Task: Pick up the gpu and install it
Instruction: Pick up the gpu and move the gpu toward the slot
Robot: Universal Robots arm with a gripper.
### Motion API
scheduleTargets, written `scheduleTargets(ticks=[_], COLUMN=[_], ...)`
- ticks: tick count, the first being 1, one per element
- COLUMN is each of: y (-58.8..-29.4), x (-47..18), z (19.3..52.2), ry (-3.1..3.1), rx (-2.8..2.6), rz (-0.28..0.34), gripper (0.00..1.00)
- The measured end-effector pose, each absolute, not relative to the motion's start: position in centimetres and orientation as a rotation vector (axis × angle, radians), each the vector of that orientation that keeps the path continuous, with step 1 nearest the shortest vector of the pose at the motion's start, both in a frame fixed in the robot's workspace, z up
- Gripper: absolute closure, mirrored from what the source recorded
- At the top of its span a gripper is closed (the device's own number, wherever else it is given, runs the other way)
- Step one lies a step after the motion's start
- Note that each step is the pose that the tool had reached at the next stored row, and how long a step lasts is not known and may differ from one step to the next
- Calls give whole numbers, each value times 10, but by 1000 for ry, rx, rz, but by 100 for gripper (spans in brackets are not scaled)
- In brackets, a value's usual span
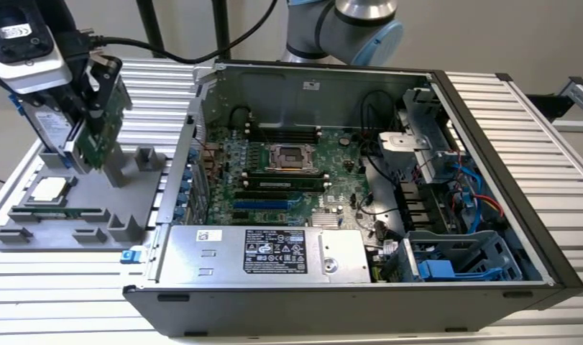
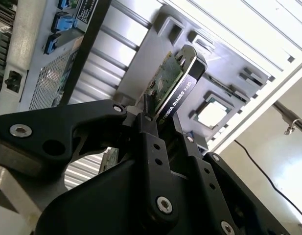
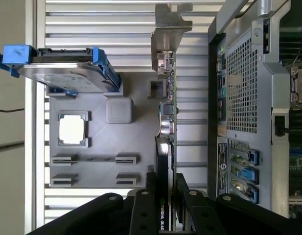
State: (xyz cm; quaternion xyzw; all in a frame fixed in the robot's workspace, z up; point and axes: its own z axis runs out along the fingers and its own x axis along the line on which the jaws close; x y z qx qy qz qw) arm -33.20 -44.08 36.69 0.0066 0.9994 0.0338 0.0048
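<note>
Gpu (image 1: 101, 140) hangs on edge in the claw (image 1: 92, 97), jaws clamped on its upper rim, low over the tray (image 1: 80, 183). Whether it's free of the tray I can't tell. Biggest worry is the case (image 1: 197, 144) wall close beside the claw: the bracket (image 3: 168, 29) could clip it swinging across. Next is the drive (image 1: 49, 122), standing just beside the claw on the other side. Open room is overhead.
</note>
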Motion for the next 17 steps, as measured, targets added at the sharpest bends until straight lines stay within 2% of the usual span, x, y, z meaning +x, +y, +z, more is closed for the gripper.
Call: scheduleTargets(ticks=[17], y=[-441], x=[-332], z=[384], ry=[3130], rx=[21], rz=[106], gripper=[100])
